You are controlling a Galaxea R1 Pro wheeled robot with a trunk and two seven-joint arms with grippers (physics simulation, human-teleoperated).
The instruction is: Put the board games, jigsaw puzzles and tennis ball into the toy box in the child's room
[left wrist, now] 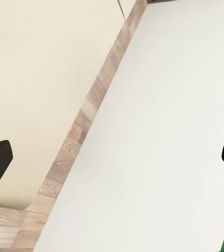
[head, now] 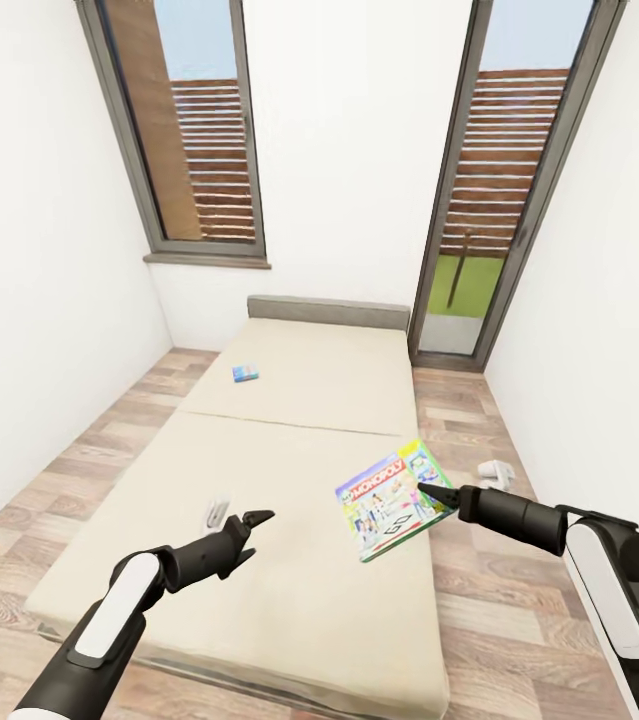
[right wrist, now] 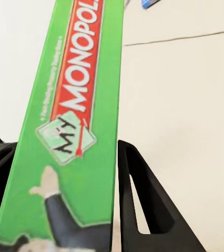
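Board game (head: 391, 497) above bed's (head: 299, 600) right edge

The beige bed (head: 289, 480) stands on a wooden floor (head: 109, 440). A small blue box (head: 245, 374) lies on its far left part. A small white object (head: 218, 509) lies near the left.

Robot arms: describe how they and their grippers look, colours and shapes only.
Both arms have glossy black rounded segments with white shell panels on the forearm sections. Each tapers to a dark cylindrical wrist. The left gripper and right gripper end in thin, pointed black fingers, wedge-shaped with a cut-out slot. No cables or markings visible.
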